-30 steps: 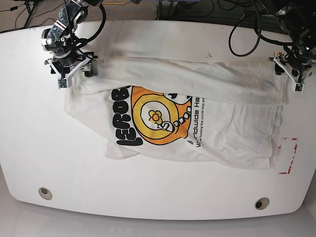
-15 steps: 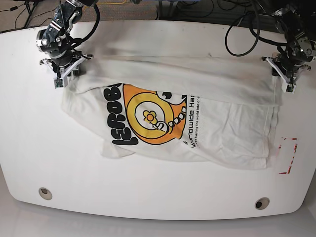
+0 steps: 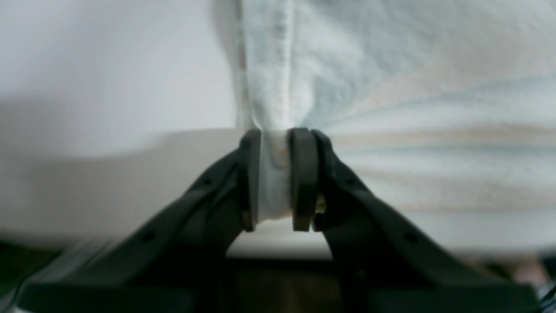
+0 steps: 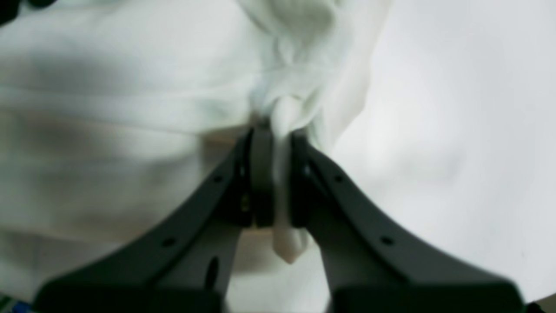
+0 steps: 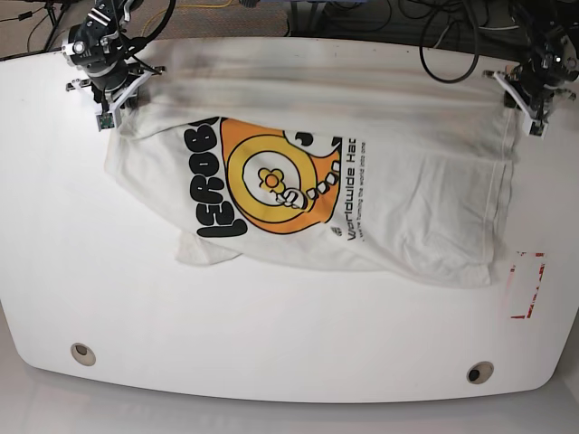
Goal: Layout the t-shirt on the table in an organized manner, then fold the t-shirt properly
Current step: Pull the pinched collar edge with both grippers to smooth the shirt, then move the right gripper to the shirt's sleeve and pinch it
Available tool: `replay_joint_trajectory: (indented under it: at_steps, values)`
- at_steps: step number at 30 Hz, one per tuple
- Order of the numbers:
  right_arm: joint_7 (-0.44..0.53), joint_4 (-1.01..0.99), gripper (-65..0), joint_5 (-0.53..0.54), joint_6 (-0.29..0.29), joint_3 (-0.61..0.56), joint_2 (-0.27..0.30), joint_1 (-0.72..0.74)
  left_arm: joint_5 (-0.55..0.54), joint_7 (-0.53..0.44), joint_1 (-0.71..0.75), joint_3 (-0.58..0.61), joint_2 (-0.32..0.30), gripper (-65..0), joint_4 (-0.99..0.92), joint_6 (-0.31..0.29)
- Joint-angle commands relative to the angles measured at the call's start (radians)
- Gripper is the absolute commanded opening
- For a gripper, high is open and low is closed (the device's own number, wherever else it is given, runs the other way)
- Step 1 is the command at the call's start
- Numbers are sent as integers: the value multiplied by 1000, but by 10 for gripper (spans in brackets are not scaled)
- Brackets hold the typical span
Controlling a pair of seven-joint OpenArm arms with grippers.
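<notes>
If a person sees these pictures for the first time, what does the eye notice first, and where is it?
First comes the t-shirt, white with a big orange and yellow round graphic, spread across the far half of the table. Next come the two grippers at its far corners: the right gripper at the base view's left and the left gripper at its right, each shut on a pinch of white cloth. A red tape rectangle marks the table's right edge.

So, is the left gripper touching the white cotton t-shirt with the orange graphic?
Touching. The left wrist view shows the left gripper shut on a hem fold of the white cotton t-shirt, cloth pinched between both pads.
</notes>
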Motion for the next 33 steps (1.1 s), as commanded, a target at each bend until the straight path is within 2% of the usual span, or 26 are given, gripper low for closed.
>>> replay_joint_trajectory:
  at_steps: [1,8,10,13,17,20,22,27,33]
  values:
    - [-23,34,-609,-30,-10,6,11,-36,42,32,33,-8,-19,-553,30,14]
    - [-23,49,-604,-30,-10,0,9,-59,42,32,65,-8,-19,-549,44,14]
    - [-23,53,-568,-30,-10,-1,11,-58,42,32,62,-7,-19,-549,41,14]
    - [-23,63,-457,-30,-10,-1,11,-36,40,32,50,0,-19,-547,45,14]
    - [-23,99,-258,-30,-10,2,8,-22,43,62,4,1,-19,-540,59,14]
    - [-23,131,-154,-30,-10,2,9,-22,40,124,-32,1,-21,-482,67,14]
    - [-23,152,-113,-30,-10,0,11,-22,45,151,-61,-5,-21,-428,88,14]
    - [-23,201,-106,-31,-10,-3,11,-19,43,167,-79,-7,-18,-324,147,14]
    - [-23,200,-111,-31,-10,-1,12,39,40,168,-81,0,-15,-308,197,14]
